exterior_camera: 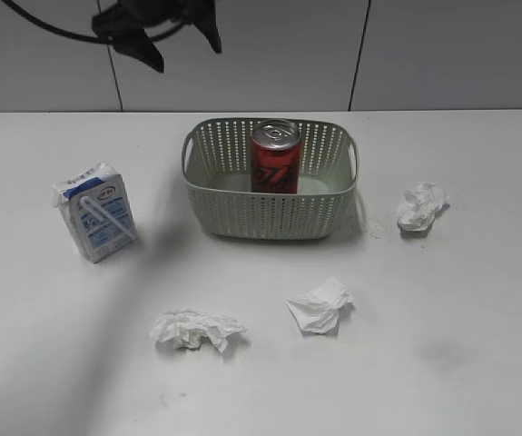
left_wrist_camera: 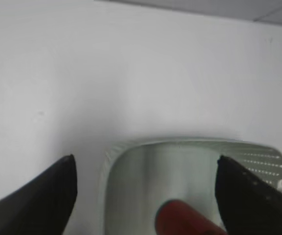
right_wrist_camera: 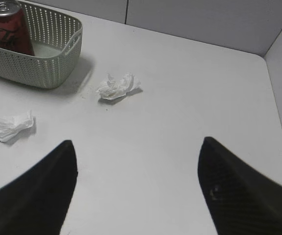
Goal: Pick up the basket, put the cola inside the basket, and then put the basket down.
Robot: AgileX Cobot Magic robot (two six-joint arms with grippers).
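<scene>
The pale green basket [exterior_camera: 270, 213] stands on the white table at the back centre. The red cola can [exterior_camera: 274, 157] stands upright inside it. Both also show in the right wrist view, basket [right_wrist_camera: 38, 63] and cola [right_wrist_camera: 8, 27], at the top left. In the left wrist view the basket [left_wrist_camera: 131, 161] and the cola's red side [left_wrist_camera: 180, 220] lie below, between the fingers. My left gripper [exterior_camera: 183, 41] hangs open and empty above and left of the basket; it shows open in its wrist view [left_wrist_camera: 145, 181]. My right gripper [right_wrist_camera: 138, 161] is open and empty over bare table, outside the exterior view.
A blue-and-white milk carton [exterior_camera: 97, 211] stands at the left. Crumpled tissues lie at the front left [exterior_camera: 195, 329], front centre [exterior_camera: 320, 306] and right of the basket [exterior_camera: 421, 206]. A wall rises behind the table.
</scene>
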